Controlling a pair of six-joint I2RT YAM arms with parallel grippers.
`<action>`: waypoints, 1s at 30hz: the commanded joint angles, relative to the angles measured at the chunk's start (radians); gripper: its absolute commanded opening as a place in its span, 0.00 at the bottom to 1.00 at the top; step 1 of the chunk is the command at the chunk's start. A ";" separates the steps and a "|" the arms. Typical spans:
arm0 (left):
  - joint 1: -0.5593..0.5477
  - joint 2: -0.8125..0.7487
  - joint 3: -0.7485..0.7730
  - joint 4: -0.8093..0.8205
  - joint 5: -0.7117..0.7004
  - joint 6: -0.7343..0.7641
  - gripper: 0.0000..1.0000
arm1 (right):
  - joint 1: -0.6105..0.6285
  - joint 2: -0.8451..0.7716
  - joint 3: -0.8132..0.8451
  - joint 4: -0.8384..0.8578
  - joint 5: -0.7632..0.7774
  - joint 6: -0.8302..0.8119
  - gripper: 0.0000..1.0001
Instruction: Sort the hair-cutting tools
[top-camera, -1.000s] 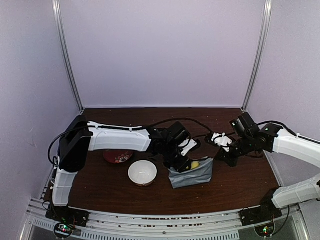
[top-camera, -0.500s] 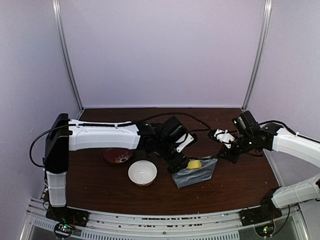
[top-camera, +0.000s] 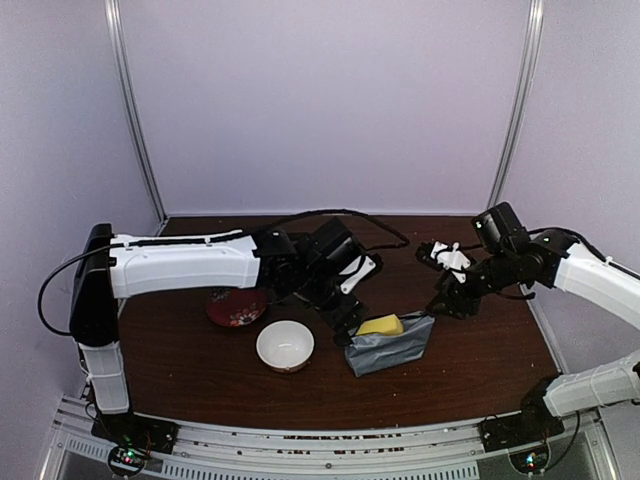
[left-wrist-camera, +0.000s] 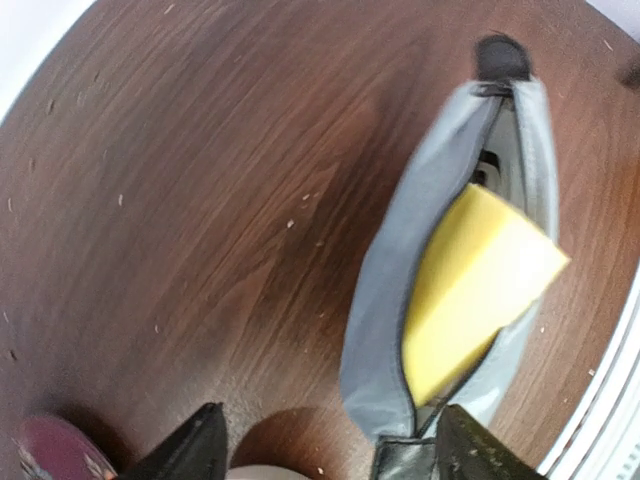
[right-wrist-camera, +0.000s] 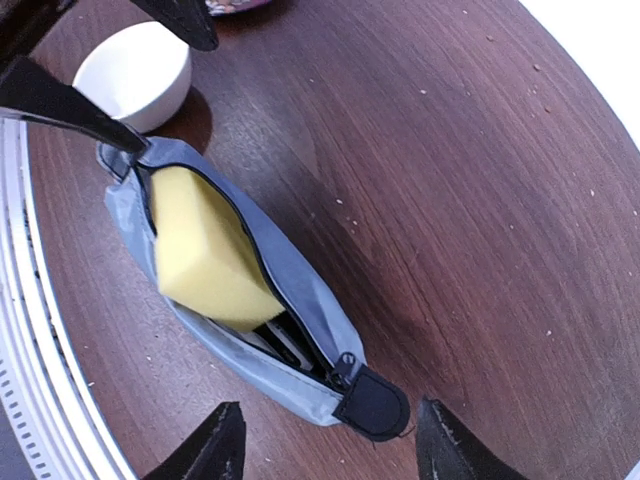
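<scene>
A grey zip pouch (top-camera: 398, 350) lies open on the brown table with a yellow sponge (top-camera: 380, 325) sticking out of its mouth. In the right wrist view, something dark and pale (right-wrist-camera: 283, 343) shows inside the pouch (right-wrist-camera: 300, 290) under the sponge (right-wrist-camera: 205, 250); I cannot tell which of the hair-cutting tools it is, and the others are hidden. My left gripper (left-wrist-camera: 330, 455) is open at the pouch's (left-wrist-camera: 395, 280) near end, one finger beside its black tab. My right gripper (right-wrist-camera: 335, 445) is open, astride the other black tab (right-wrist-camera: 372, 403) and a little above it.
A white bowl (top-camera: 285, 345) stands just left of the pouch, close under my left gripper (top-camera: 345, 318). A red patterned plate (top-camera: 237, 308) lies behind the bowl. My right gripper (top-camera: 447, 303) hangs at the pouch's right end. The table's metal front rail (top-camera: 330, 440) runs close by.
Both grippers have opened; the right one was shut on the pouch's end tab. The left arm has moved up and slightly left. The sponge now stands further out of the pouch.
</scene>
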 joint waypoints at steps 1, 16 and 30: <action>0.065 -0.096 -0.093 -0.009 0.047 -0.219 0.68 | -0.002 0.100 0.116 -0.078 -0.176 -0.019 0.59; 0.081 -0.182 -0.370 0.299 0.435 -0.492 0.54 | 0.059 0.444 0.370 -0.232 -0.341 -0.077 0.65; 0.085 -0.094 -0.333 0.320 0.496 -0.463 0.32 | 0.072 0.576 0.390 -0.180 -0.204 -0.054 0.58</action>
